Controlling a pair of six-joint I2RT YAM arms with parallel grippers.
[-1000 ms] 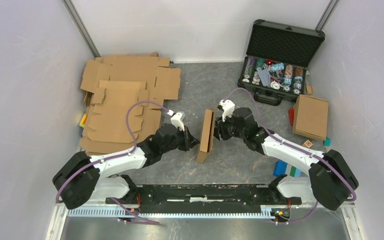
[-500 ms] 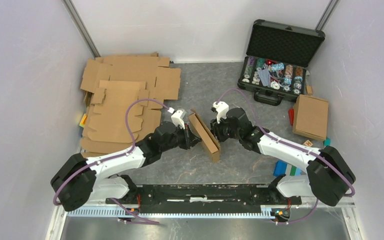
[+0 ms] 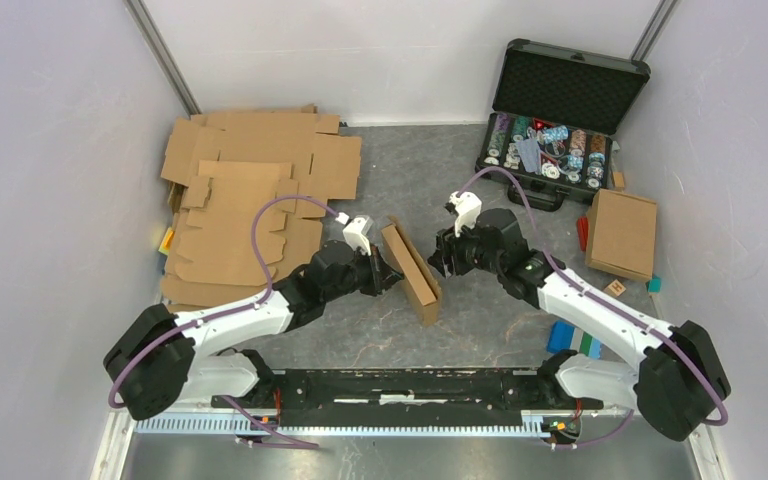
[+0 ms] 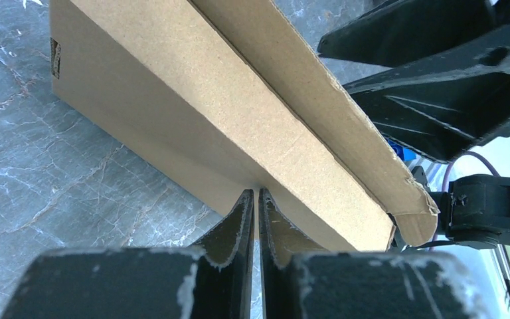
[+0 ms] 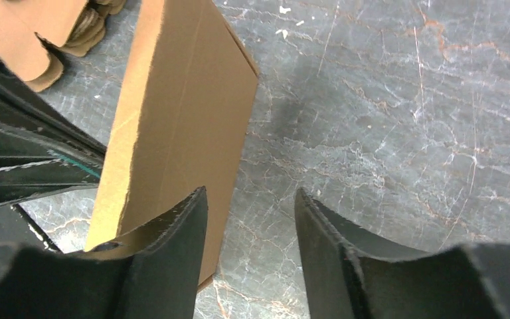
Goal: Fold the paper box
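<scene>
The paper box [image 3: 412, 268] is stood on one long edge near the middle of the table [image 3: 480, 330], tilted, between the two grippers. It is close beside the left gripper [image 4: 257, 194]. Its jaws are drawn together on nothing, and the box's broad face is seen in the left wrist view beyond the fingertips. The box is probably stood upright this way so that its faces and loose panels are offered to the other arm instead of lying flat against the stone-patterned surface.

The right gripper [image 5: 250, 196] is held with its jaws parted, and only bare table is seen between them, so nothing is gripped on that side. In the right wrist view the box lies just beside the finger on the left, its broad face overlapped by that fingertip. Whether the two are touching cannot be told. From above, this gripper is seen close against the box's right-hand side, opposite the left gripper.

The stack of flat cardboard blanks [image 3: 250, 200] is kept well apart at the left. A closed cardboard box [image 3: 622, 232] and an open poker chip case [image 3: 560, 120] are set off to the right, which leaves the middle as working ground.
</scene>
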